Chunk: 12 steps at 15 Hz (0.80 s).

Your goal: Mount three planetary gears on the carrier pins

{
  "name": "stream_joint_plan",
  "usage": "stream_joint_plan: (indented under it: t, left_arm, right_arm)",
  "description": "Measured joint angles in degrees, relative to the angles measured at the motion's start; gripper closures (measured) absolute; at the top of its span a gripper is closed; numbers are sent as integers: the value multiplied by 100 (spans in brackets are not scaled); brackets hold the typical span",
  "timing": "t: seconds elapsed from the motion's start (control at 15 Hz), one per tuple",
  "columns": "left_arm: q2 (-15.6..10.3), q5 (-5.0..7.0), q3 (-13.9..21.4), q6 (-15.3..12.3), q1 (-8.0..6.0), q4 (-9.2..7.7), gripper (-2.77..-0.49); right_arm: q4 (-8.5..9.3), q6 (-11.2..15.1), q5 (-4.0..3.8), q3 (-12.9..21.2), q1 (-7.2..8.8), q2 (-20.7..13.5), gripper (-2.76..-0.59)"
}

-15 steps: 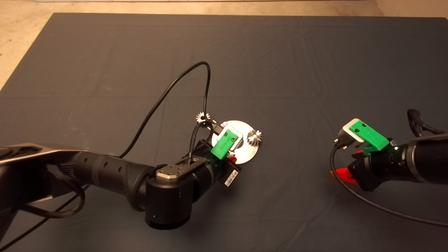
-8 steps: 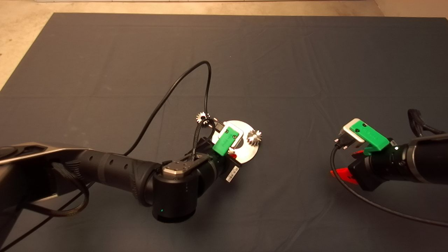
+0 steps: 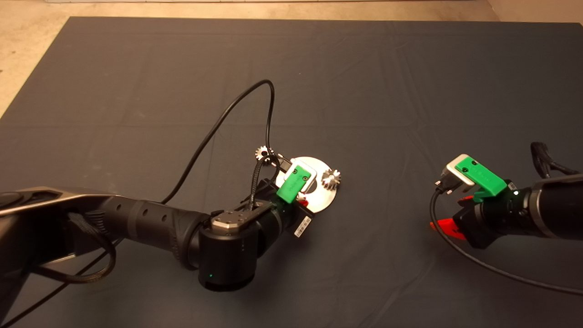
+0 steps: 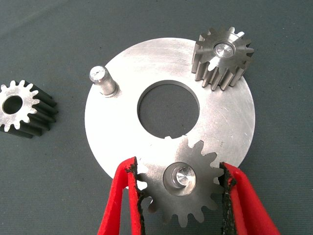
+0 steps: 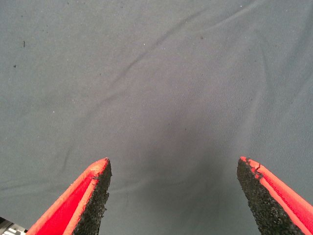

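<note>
The steel disc (image 4: 230, 122) lies mid-mat and also shows in the head view (image 3: 325, 197). One planetary gear (image 4: 224, 56) sits on a carrier pin at the disc's right edge (image 3: 331, 178). A second gear (image 4: 190, 200) is held above another pin, whose tip (image 4: 180, 176) shows in its bore. My left gripper (image 4: 182, 196) is shut on this gear, with the pads against its teeth. The third pin (image 4: 101, 79) stands bare. The third gear (image 4: 22, 108) lies on the mat just off the disc (image 3: 261, 152). My right gripper (image 5: 173, 196) is open over bare mat at the right (image 3: 451, 213).
A black cable (image 3: 227, 114) loops over the mat from the left wrist, passing by the loose gear. The left arm (image 3: 150, 218) stretches across the lower left of the mat. Pale floor (image 3: 27, 45) borders the mat at far left and back.
The left arm's elbow has shifted a little right and up, with the gripper staying at the disc. The right arm has not moved.
</note>
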Motion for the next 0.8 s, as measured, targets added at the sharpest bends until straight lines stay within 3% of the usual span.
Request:
stream_joint_plan:
  t: [0.8]
  left_arm:
    - [13, 4, 11, -1, 62, 111, -62]
  right_arm:
    - [0, 0, 0, 0, 0, 0, -189]
